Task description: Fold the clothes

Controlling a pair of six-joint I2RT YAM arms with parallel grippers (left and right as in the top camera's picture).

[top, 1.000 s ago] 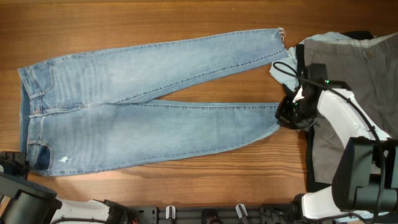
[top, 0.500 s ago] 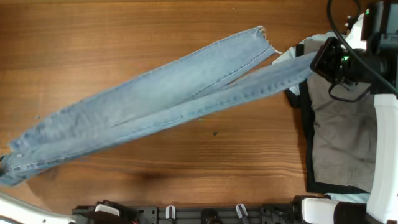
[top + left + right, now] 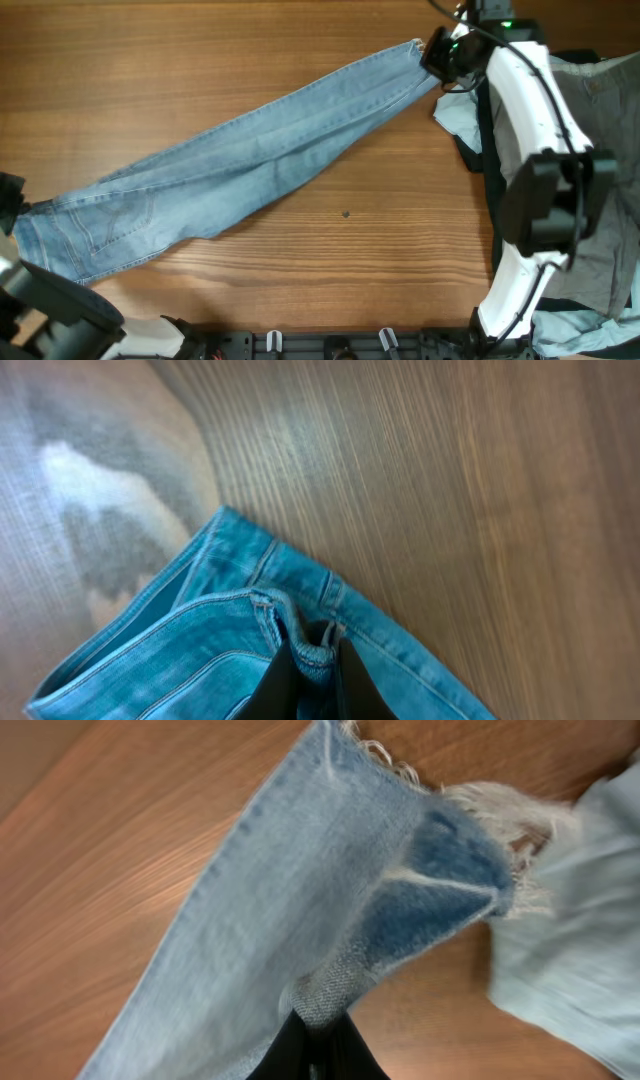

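Observation:
The light blue jeans (image 3: 240, 170) lie folded lengthwise, one leg on the other, in a diagonal band from the lower left to the upper right of the table. My left gripper (image 3: 312, 665) is shut on the waistband (image 3: 300, 630) at the far left edge (image 3: 12, 205). My right gripper (image 3: 318, 1040) is shut on the leg fabric near the frayed hems (image 3: 440, 860), at the upper right (image 3: 438, 55).
A pile of other clothes lies at the right: a grey garment (image 3: 610, 150) and a pale blue one (image 3: 455, 115) beside the hems, also in the right wrist view (image 3: 580, 920). Bare wood table (image 3: 300, 280) surrounds the jeans.
The jeans went from spread flat with legs apart to folded leg over leg. My right gripper carried the lower leg's hem up to the upper hem; my left moved the waist to the left.

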